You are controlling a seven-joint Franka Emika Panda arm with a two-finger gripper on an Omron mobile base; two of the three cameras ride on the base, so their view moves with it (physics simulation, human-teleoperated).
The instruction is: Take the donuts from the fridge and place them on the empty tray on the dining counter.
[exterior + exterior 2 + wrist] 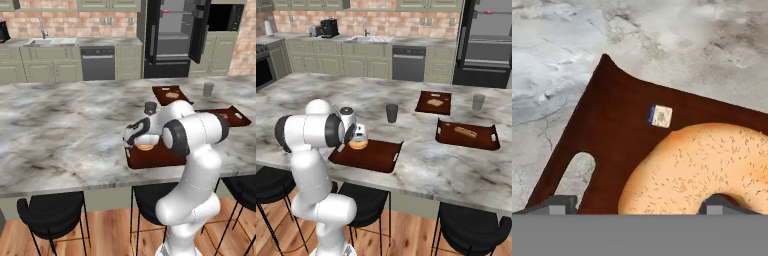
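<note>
An orange-tan speckled donut (702,170) lies on the dark reddish-brown tray (612,125) near the front edge of the dining counter (60,130). My gripper (639,205) hovers just above it, open; one fingertip (559,204) stands clear over bare tray, the other at the donut's hole. From the base views, the gripper (142,139) (358,136) points down at the donut (145,147) (358,145) at the tray's (373,156) left end. The black fridge (175,35) stands open at the back, a pink donut (165,9) (488,11) on its top shelf.
Two more brown trays, one with a slice of bread and one with a hot dog, lie further right on the counter. A dark cup (391,113) stands behind the near tray and a grey cup (478,102) further back. Black stools (50,210) sit under the counter's front edge.
</note>
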